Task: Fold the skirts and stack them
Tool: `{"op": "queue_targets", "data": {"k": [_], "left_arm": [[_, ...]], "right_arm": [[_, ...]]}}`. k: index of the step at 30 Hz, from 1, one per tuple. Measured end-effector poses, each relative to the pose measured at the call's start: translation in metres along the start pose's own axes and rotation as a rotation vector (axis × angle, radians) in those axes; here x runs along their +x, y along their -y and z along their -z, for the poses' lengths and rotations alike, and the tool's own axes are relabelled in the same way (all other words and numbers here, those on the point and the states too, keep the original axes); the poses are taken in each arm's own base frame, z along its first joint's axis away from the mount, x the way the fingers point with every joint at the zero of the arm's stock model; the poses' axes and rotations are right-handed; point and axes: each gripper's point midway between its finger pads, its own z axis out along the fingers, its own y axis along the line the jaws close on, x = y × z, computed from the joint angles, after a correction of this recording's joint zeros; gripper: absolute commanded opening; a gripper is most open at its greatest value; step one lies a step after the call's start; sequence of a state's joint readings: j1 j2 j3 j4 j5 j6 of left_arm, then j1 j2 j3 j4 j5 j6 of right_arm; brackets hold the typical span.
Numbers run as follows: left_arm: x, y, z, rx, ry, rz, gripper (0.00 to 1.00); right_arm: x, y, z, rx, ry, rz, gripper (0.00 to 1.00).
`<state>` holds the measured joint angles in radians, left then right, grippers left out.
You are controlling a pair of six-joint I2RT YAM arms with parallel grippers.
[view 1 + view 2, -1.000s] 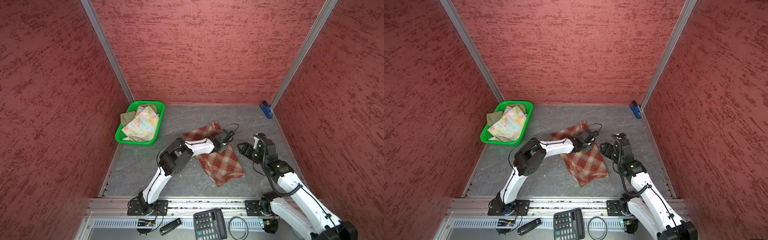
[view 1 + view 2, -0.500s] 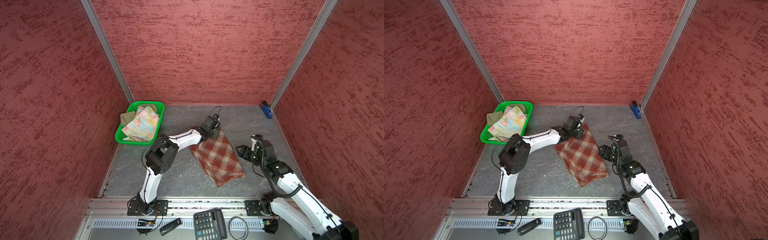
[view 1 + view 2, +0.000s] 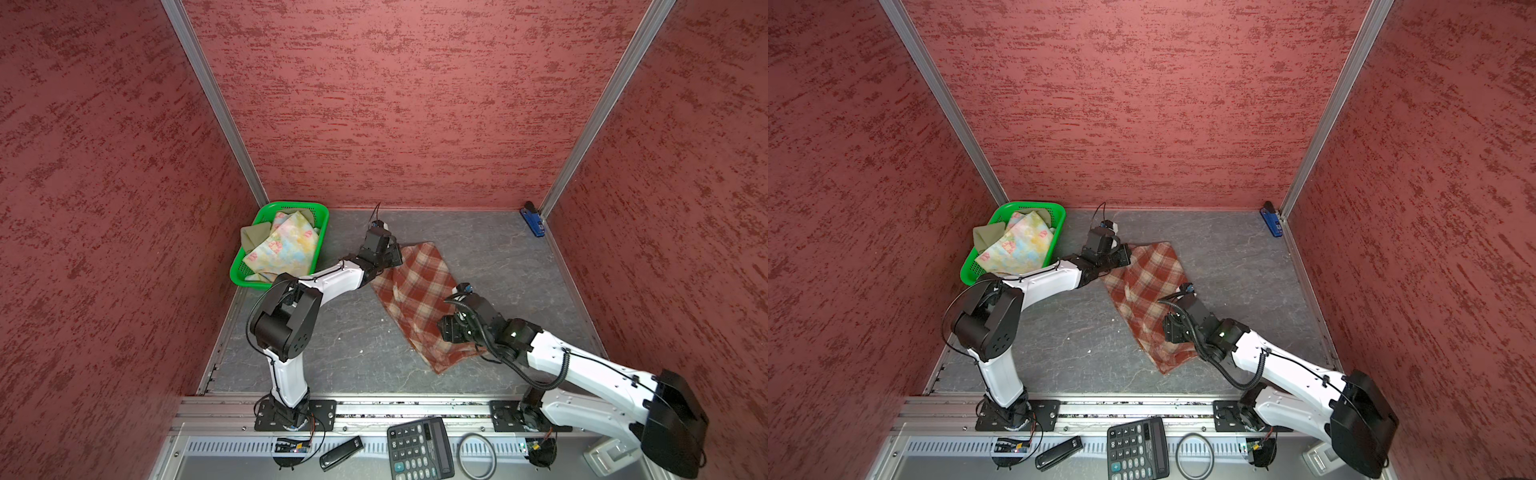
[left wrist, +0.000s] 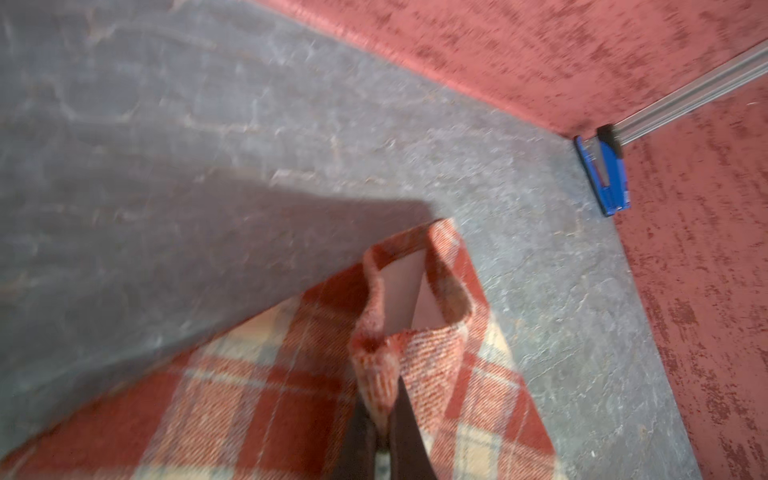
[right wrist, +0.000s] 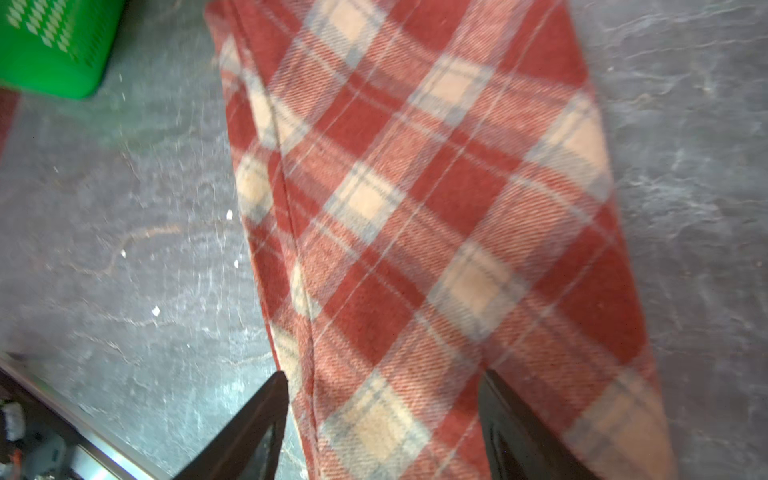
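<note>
Under right gripper (image 5: 384, 374): plaid skirt (image 5: 415, 208) | far corner: pinched by left gripper (image 4: 382, 415)

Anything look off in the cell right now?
Nothing spilled or damaged. Plaid skirt lies diagonally, a corner pinched up by the left gripper. Olive skirt droops over the basket rim. Stray blue stapler in the far right corner.

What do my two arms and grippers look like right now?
The left arm and right arm have white shells and black joints. Thin black cables run along both; a ribbed black hose loops beside the right one. The left gripper and right gripper have dark tapering fingers.
</note>
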<state>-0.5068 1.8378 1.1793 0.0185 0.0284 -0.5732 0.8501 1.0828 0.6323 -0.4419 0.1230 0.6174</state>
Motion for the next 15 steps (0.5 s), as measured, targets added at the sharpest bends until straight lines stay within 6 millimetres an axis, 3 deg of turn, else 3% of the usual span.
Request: {"op": "queue_targets", "data": {"k": [3, 9, 15], "left_arm": [[0.009, -0.023, -0.001, -0.051, -0.015, 0.040, 0.00], [0.017, -0.066, 0.004, -0.148, -0.020, 0.110, 0.00], [0.023, -0.097, 0.017, -0.220, -0.024, 0.159, 0.00]], "right_arm": [[0.008, -0.004, -0.006, 0.024, -0.023, 0.023, 0.74], [0.022, 0.014, -0.029, 0.130, -0.081, -0.001, 0.77], [0.018, 0.034, -0.056, 0.193, -0.111, -0.070, 0.78]]}}
